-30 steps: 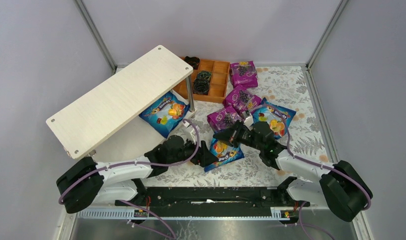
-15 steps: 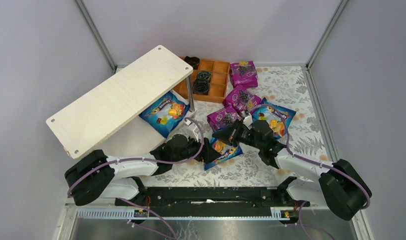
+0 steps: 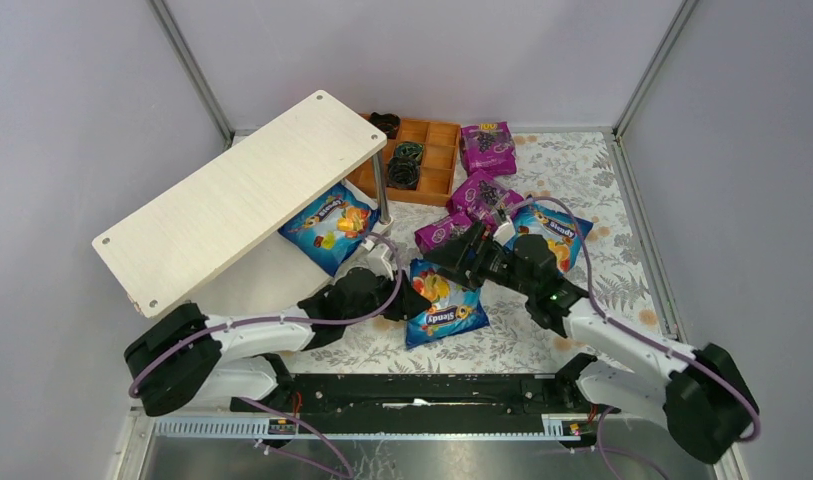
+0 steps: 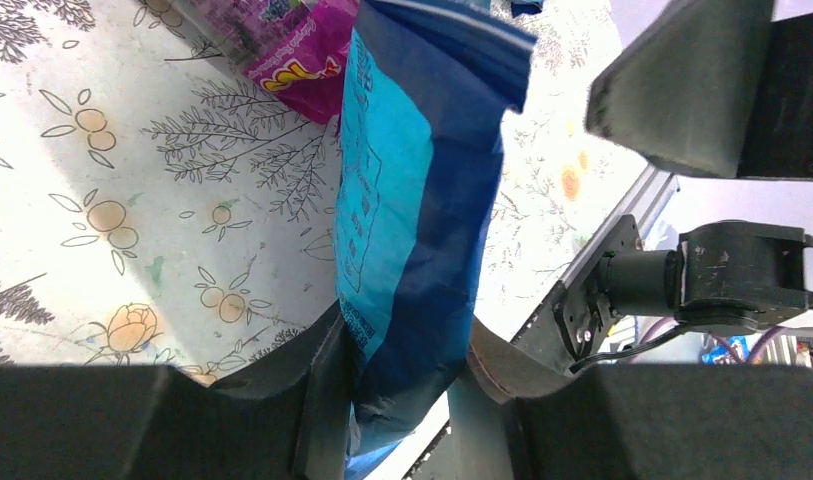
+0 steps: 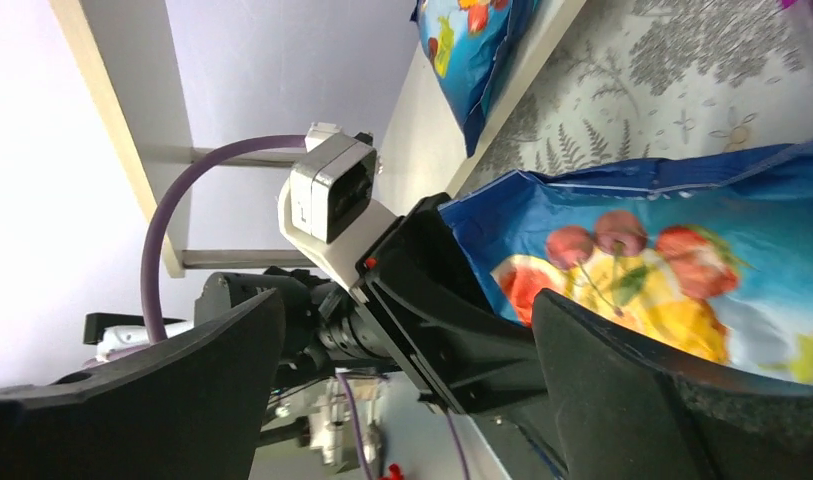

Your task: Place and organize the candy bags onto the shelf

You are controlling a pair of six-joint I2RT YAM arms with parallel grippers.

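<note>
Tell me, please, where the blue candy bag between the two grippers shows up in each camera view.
Top external: the blue candy bag sits at centre, towards the near edge.
Left wrist: it stands upright mid-frame, pinched by the left gripper.
Right wrist: it fills the right side, fruit print showing.
Shared landmark: the floral tablecloth under it in all three.
</note>
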